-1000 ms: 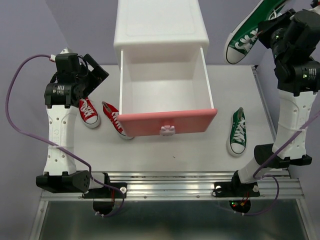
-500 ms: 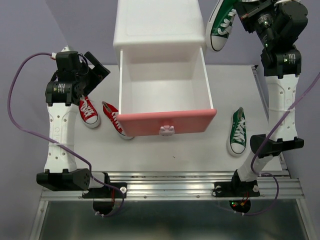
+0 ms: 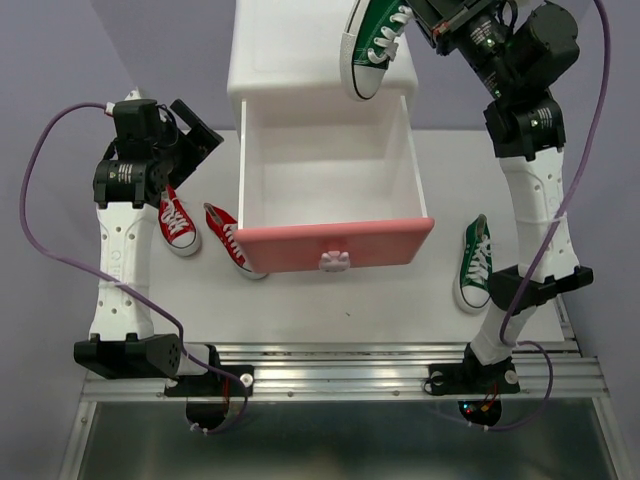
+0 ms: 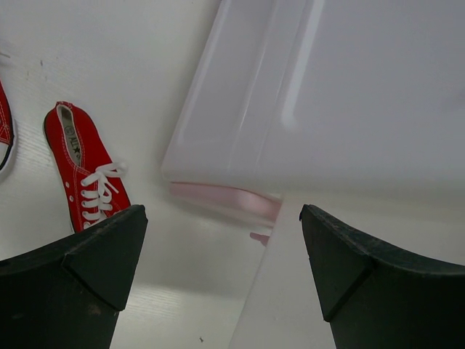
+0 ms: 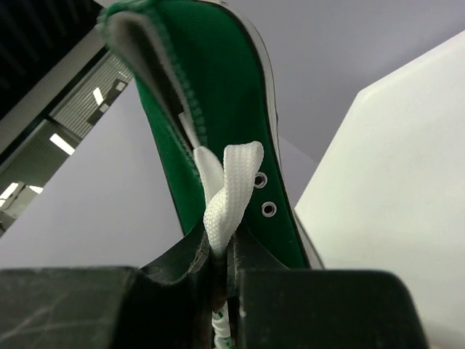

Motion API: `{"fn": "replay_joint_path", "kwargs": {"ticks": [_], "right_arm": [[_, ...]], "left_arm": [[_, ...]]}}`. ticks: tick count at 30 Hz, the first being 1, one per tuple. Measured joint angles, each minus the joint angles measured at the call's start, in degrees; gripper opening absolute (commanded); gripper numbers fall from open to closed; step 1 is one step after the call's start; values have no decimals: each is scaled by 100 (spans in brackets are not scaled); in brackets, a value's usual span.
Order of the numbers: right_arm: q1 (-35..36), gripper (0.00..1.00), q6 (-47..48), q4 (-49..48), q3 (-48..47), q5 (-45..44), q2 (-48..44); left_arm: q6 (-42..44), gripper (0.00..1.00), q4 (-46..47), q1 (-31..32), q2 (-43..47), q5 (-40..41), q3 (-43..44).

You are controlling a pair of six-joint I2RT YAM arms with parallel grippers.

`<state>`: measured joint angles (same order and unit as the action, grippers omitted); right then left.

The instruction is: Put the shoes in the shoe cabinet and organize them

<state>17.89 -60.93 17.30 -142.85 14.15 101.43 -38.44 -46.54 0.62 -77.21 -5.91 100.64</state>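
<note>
The right tool (image 5: 218,262) is pinched narrow on the laces of a green canvas sneaker (image 3: 375,45) with a white sole. It holds the sneaker in the air above the white rounded cabinet (image 3: 320,60), which stands at the far edge of the white surface (image 3: 380,300). The cabinet's pink-fronted drawer (image 3: 335,245) is pulled open. A second green sneaker (image 3: 476,265) lies near the right edge. Two red canvas sneakers (image 3: 177,222) lie towards the left edge, one just beside the drawer's front corner. The left tool (image 4: 221,218) hangs above them, spread wide and gripping nothing.

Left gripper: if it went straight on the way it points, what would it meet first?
Probably the white side of the shoe cabinet, seen between the fingers of the left gripper; depth is unclear. The red shoe lies off to one side.
</note>
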Motion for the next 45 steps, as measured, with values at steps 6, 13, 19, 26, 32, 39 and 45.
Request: {"fn": "replay_joint_path", "kwargs": {"ticks": [6, 13, 19, 26, 32, 39, 45], "right_arm": [[619, 1, -68, -138, -236, 26, 219], [1947, 1, 289, 393, -111, -166, 240], [2752, 1, 776, 1108, 251, -638, 155], [3303, 1, 1307, 2074, 319, -1392, 155], [3401, 0, 1698, 2441, 472, -1628, 66], [3401, 1, 1989, 2728, 1115, -1954, -365], [3397, 1, 2240, 2964, 1239, -1947, -466]], "left_arm": [[-42, 99, 68, 0, -20, -52, 0], [-50, 99, 90, 0, -20, -79, 0], [-50, 99, 94, 0, -20, -79, 0], [-63, 99, 133, 0, -20, -76, -2], [-63, 99, 138, 0, -20, -74, -33], [-61, 99, 175, 0, -20, -70, -76], [-61, 99, 175, 0, -35, -4, -83]]}}
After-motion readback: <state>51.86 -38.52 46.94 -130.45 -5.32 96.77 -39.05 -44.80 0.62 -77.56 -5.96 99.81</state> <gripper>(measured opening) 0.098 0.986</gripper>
